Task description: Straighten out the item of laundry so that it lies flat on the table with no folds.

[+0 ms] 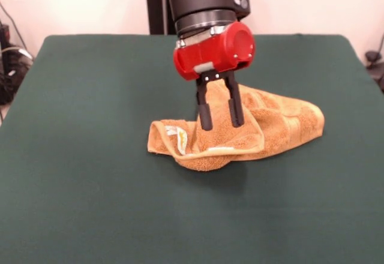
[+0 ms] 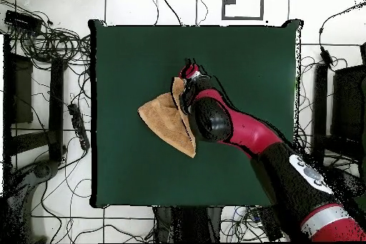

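Cables (image 2: 50,41) are seen on the tiled floor at 9 o'clock of the green worktop (image 1: 78,156). Near its centre the towel (image 1: 282,126) lies bunched and folded, its white label (image 1: 179,139) at 9 o'clock. The tool (image 1: 221,120) is released, 2 fingers (image 1: 205,109) parted in the air.

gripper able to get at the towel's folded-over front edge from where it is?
Probably yes. The gripper hangs open high over the towel, fingers apart out past its front edge. The folded edge with the white label lies below it on the table, nothing covering it.
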{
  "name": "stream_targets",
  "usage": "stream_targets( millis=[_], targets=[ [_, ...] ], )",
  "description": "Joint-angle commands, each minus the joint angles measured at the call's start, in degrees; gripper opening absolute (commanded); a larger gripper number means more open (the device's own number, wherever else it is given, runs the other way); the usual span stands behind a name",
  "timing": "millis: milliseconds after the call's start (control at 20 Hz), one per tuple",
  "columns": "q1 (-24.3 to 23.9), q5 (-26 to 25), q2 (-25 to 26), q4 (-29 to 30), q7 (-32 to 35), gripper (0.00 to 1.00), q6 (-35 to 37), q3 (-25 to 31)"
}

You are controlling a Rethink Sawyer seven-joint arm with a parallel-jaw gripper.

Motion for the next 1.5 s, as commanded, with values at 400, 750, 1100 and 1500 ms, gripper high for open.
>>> stream_targets(
  millis=[400, 750, 1100, 1500],
  targets=[
    [0.9, 4.3, 5.3, 3.0, 12.8, 1.0, 3.4, 5.9],
    [2.9, 8.3, 5.0, 2.0, 12.9, 1.0, 5.0, 2.3],
    [2.9, 11.1, 6.2, 1.3, 12.6, 1.0, 5.4, 2.0],
    [2.7, 12.0, 7.9, 0.4, 12.2, 1.0, 3.6, 2.8]
  ],
)
